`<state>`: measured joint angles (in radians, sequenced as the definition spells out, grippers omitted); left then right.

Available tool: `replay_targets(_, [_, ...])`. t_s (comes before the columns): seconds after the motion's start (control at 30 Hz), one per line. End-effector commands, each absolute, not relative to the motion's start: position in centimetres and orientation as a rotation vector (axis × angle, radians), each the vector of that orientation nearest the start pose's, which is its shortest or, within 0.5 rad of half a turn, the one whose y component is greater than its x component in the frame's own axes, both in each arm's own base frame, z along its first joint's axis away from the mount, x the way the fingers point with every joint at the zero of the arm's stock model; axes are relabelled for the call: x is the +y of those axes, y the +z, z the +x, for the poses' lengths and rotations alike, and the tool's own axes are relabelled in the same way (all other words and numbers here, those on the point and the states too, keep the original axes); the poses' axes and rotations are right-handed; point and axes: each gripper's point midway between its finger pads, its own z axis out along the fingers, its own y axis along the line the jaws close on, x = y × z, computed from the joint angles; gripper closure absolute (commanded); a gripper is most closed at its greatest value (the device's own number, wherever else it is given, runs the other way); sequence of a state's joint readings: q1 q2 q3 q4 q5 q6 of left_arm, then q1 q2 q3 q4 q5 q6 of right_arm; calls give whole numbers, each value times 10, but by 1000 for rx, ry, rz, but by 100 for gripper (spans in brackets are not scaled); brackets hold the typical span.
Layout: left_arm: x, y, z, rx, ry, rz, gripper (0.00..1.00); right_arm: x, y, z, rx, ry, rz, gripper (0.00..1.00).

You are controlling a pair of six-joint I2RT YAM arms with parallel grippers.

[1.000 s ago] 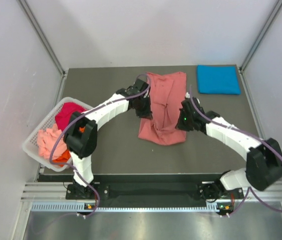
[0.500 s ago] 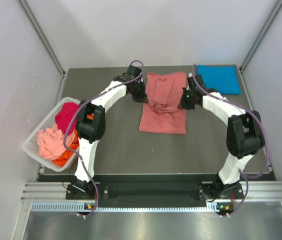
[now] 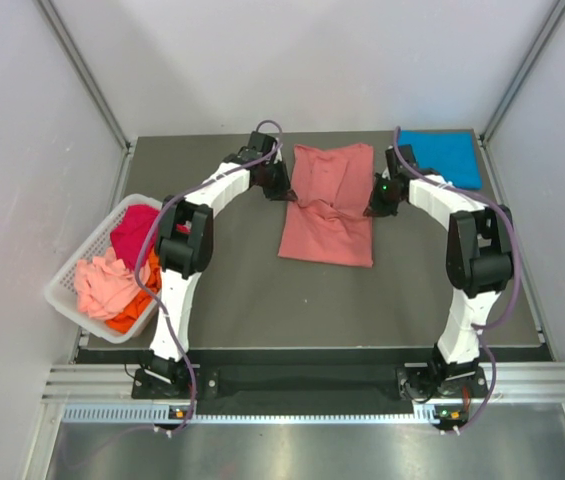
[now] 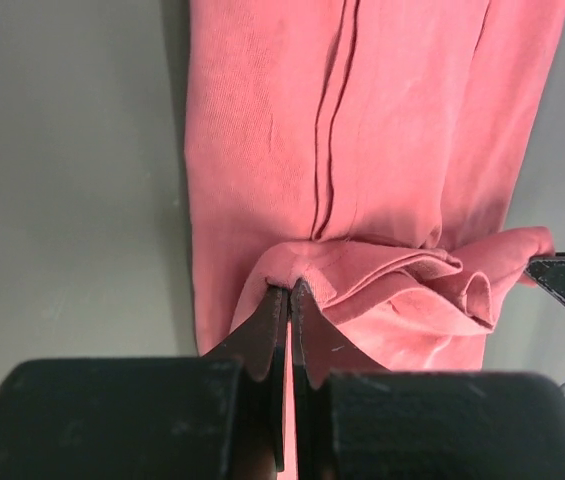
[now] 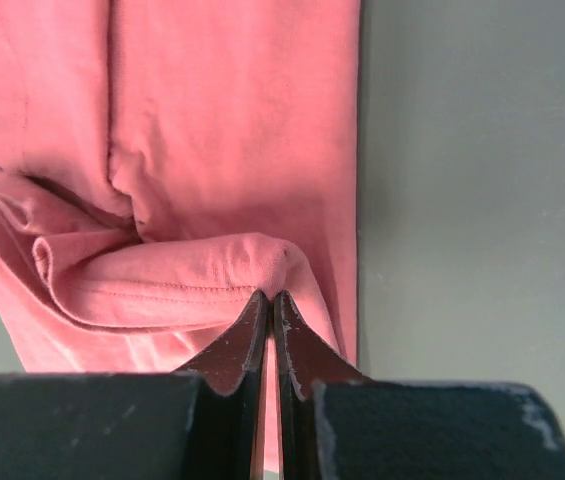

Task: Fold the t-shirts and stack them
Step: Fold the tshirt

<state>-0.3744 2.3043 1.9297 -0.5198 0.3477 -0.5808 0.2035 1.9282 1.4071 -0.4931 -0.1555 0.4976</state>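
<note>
Edges of the shirt (image 3: 327,238) are pinched by the left hand (image 4: 290,292) and right hand (image 5: 270,298), its body lying flat ahead and between them on the worktop (image 3: 232,285); a skewed, bunched fold could be left if one side is carried further.

The salmon-pink t-shirt (image 3: 327,205) is plain, with a darker seam line running down it. To its right and farther back, the blue t-shirt (image 3: 440,157) is bright and plain. Well to its left, the white slatted basket (image 3: 70,264) holds a magenta shirt (image 3: 134,228), a pale pink shirt (image 3: 97,283) and an orange shirt (image 3: 134,312). The table (image 3: 232,290) is dark grey. The left gripper (image 4: 290,290) and the right gripper (image 5: 270,295) are black.
</note>
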Motion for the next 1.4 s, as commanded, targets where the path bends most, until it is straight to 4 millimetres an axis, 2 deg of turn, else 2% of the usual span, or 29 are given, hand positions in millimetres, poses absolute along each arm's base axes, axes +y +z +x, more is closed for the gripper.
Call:
replay_targets(0.0, [-288,94,523,2460,-865,-72,100,133,79,455,2560,469,317,100])
replay_targets(0.27, [-281,90,536,2446,-828,-90,100,127,78,465,2556,455,333,100])
replay_targets(0.47, [-276,83,538,2470,-779,-111,100,125,76,471,2561,449,330,99])
replay_targets(0.6, [-273,82,539,2468,-758,-112,99,124,74,475,2564,446,330,95])
replay_targets(0.77, [-268,92,541,2457,-722,-107,88,122,82,485,2544,446,332,92])
replay_targets(0.9, [-254,106,535,2481,-638,-96,80,121,98,496,2535,448,331,72])
replay_targets(0.93, [-249,109,532,2492,-611,-102,68,119,105,495,2536,438,330,70])
replay_targets(0.97, [-244,120,530,2482,-591,-101,66,117,108,493,2535,425,328,68])
replay_targets(1.0, [-239,122,526,2491,-558,-92,64,116,121,491,2514,427,321,67])
replay_targets(1.03, [-234,117,516,2533,-538,-94,63,117,117,481,2533,436,321,67])
replay_targets(1.07, [-231,126,511,2531,-533,-90,62,118,118,474,2539,451,322,67])
replay_targets(1.1, [-230,125,504,2546,-530,-87,62,118,118,467,2547,463,317,66])
replay_targets(1.13, [-227,113,491,2590,-523,-84,62,119,116,452,2559,473,316,67])
replay_targets(1.17, [-227,122,485,2578,-544,-70,62,120,115,443,2568,495,308,67])
replay_targets(1.2, [-230,120,476,2593,-578,-59,62,120,124,434,2548,509,292,67])
replay_targets(1.23, [-228,106,461,2642,-586,-58,62,119,108,419,2576,512,293,67])
replay_targets(1.3, [-230,107,448,2652,-640,-50,62,125,114,404,2554,578,238,67])
replay_targets(1.33, [-232,94,432,2699,-680,-46,62,126,101,391,2580,595,229,67])
replay_targets(1.37, [-235,98,429,2678,-717,-27,62,128,98,385,2589,619,203,66])
